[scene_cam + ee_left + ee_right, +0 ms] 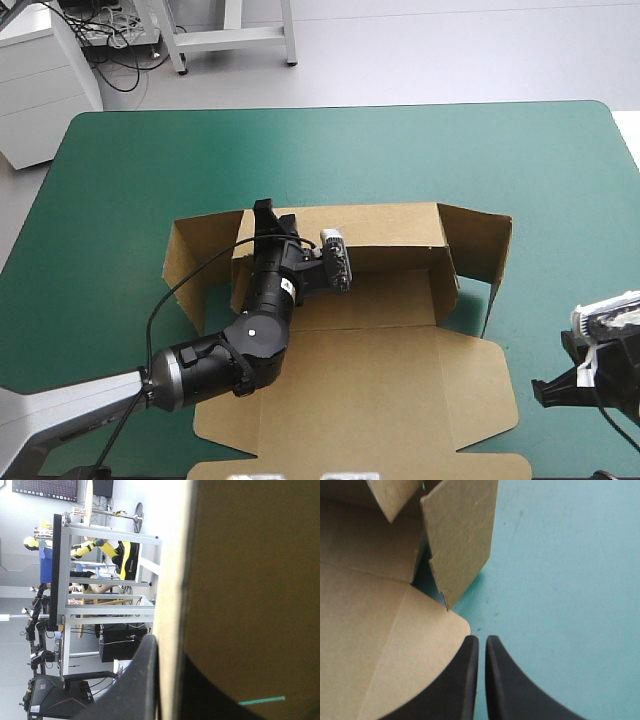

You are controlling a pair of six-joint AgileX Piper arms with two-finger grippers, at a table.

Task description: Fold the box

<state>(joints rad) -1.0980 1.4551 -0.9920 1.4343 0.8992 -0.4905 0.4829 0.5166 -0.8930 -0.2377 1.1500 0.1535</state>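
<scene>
Box (380, 380) lies open on the desk (130, 170), midway between the left and right edges and closer to the near edge than to the far one. Its far wall (390, 225) stands upright. A flap rises at each end of that wall: the left flap (195, 265) angles toward the desk's left edge, the right flap (480, 250) toward its right edge. The lid (400, 410) lies flat on the desk and runs almost to the near edge.

The left arm comes in from the near left corner and crosses the lid and the box floor. The left gripper (266, 212) sits at the left end of the far wall, over its top edge. In the left wrist view this gripper (170, 647) is clamped on the box (250, 570), with one finger (135, 685) on each side of the board and the sheet between them.

The right gripper (545, 390) is raised near the desk's right edge, just beside the lid's right side. In the right wrist view its fingers are slightly apart with nothing between them. The tips are just beside the lid's rounded corner (462, 625), over bare teal-green cover (570, 580). They do not touch the board. The right flap (462, 535) stands upright ahead of this gripper, apart from it
</scene>
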